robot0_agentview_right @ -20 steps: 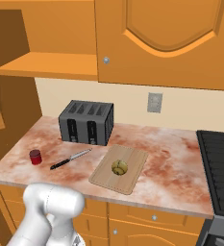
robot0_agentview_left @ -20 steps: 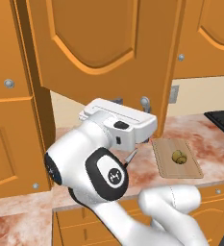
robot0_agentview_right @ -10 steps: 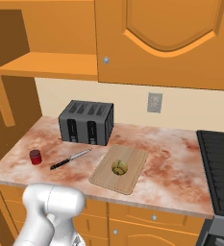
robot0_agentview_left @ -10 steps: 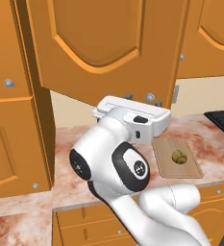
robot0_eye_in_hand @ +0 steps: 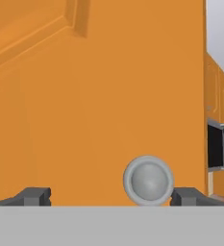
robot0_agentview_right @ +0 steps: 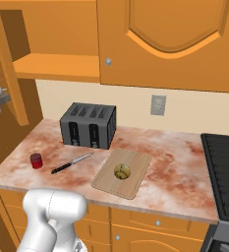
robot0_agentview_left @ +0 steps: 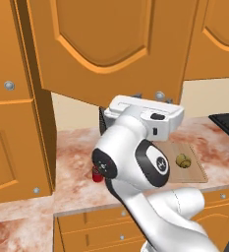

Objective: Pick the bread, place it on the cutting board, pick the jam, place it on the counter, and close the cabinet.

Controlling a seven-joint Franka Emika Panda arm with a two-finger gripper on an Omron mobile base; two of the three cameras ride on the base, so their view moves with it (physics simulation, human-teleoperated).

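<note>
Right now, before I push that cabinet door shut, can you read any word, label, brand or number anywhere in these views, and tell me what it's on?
No readable words or numbers anywhere.
Jam: no label legible, too small to tell.
Toaster: no brand mark visible.
Wall outlet: plain plate, no text.
Robot arm's dark joint cap: a small white emblem, too blurred to read.
Cabinet door and its knob: unmarked.

- bread (robot0_agentview_right: 122, 171) is sitting on the cutting board (robot0_agentview_right: 134, 181), right half of the table (robot0_agentview_right: 180, 162)
- jam (robot0_agentview_right: 36, 160) is near the table's left edge
- black-handled knife (robot0_agentview_right: 71, 163) lies between jam and board
- toaster (robot0_agentview_right: 88, 125) stands at the far side
- cabinet (robot0_agentview_right: 165, 42) left door (robot0_agentview_right: 7, 64) hangs open, shelf (robot0_agentview_right: 57, 67) showing
</note>
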